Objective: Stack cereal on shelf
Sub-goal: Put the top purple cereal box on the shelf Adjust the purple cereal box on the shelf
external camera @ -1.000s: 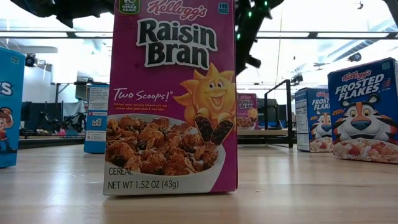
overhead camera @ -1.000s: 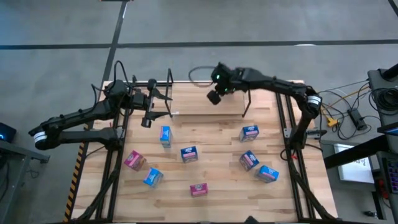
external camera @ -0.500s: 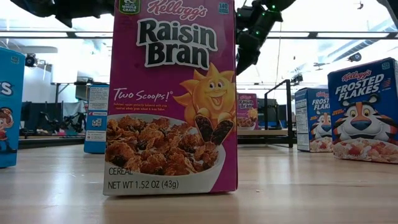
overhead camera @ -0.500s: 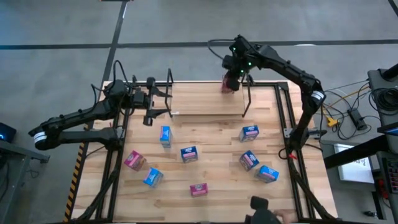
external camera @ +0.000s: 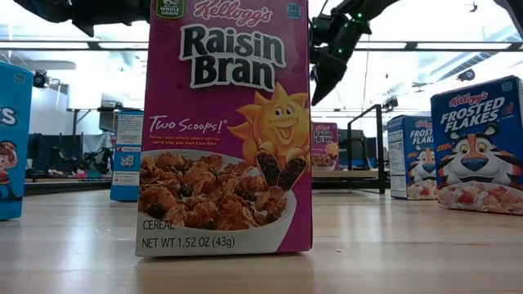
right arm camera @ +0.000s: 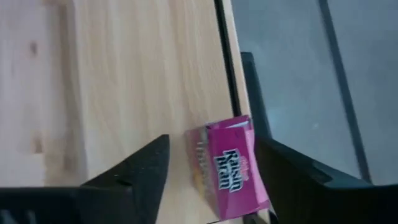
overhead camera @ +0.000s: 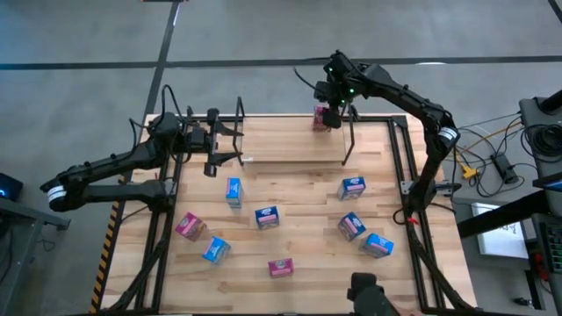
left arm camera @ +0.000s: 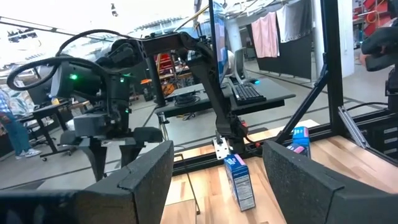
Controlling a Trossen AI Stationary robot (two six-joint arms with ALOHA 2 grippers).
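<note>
- My right claw [overhead camera: 331,112] hangs over the shelf's [overhead camera: 344,132] far end, fingers [right arm camera: 140,171] spread apart, gripping nothing.
- Just below it, between the fingers, a pink cereal box [right arm camera: 230,165] sits on the shelf.
- My left claw [overhead camera: 235,146] waits at the shelf's other end, fingers apart, empty.

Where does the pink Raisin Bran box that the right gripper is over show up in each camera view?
High view: the pink box sits at the table's far edge, under the right gripper.
Low view: small pink box in the background, below that gripper.
Left wrist view: I cannot make it out.
Right wrist view: the box lies between the open fingers.
Shared landmark: the black shelf post beside it, also seen in the low view.
</note>
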